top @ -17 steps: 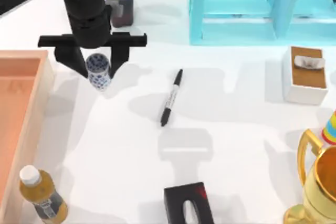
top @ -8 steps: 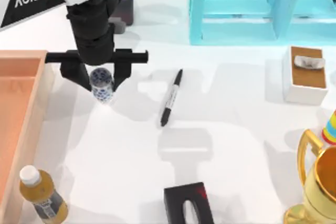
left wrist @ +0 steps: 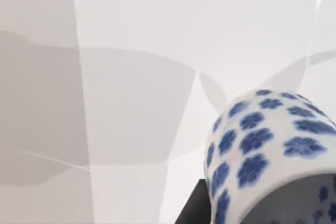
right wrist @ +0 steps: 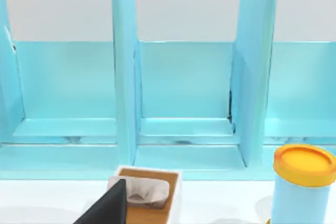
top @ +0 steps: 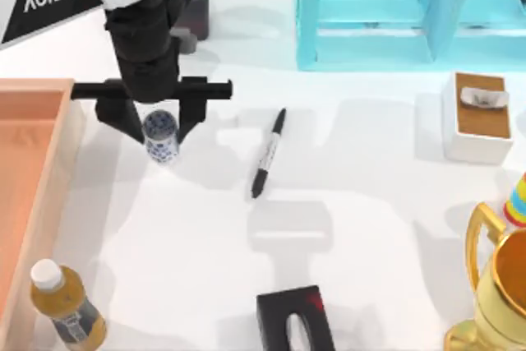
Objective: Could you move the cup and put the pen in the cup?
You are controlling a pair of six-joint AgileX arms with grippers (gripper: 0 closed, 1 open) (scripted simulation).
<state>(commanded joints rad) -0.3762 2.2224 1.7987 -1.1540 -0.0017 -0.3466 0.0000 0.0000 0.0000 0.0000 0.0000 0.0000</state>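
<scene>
The cup (top: 160,135), white with blue flowers, hangs between the fingers of my left gripper (top: 156,127) at the table's back left, and the gripper is shut on it. In the left wrist view the cup (left wrist: 262,150) looms close over the white tabletop. The pen (top: 268,152), black with a pale label band, lies flat on the table to the right of the cup, well apart from it. My right gripper (top: 294,318) is parked off to the right, facing the tissue box and the shelf.
A peach tray (top: 33,121) runs along the left side, with a juice bottle (top: 66,306) in front of it. A plant pot (top: 193,14) and a cyan shelf (top: 394,14) stand at the back. At the right are a tissue box (top: 478,117) and a gold trophy (top: 497,285).
My left gripper has carried the cup a little toward the front and right. In the last half second it has barely moved. Pen and right arm are unchanged.
</scene>
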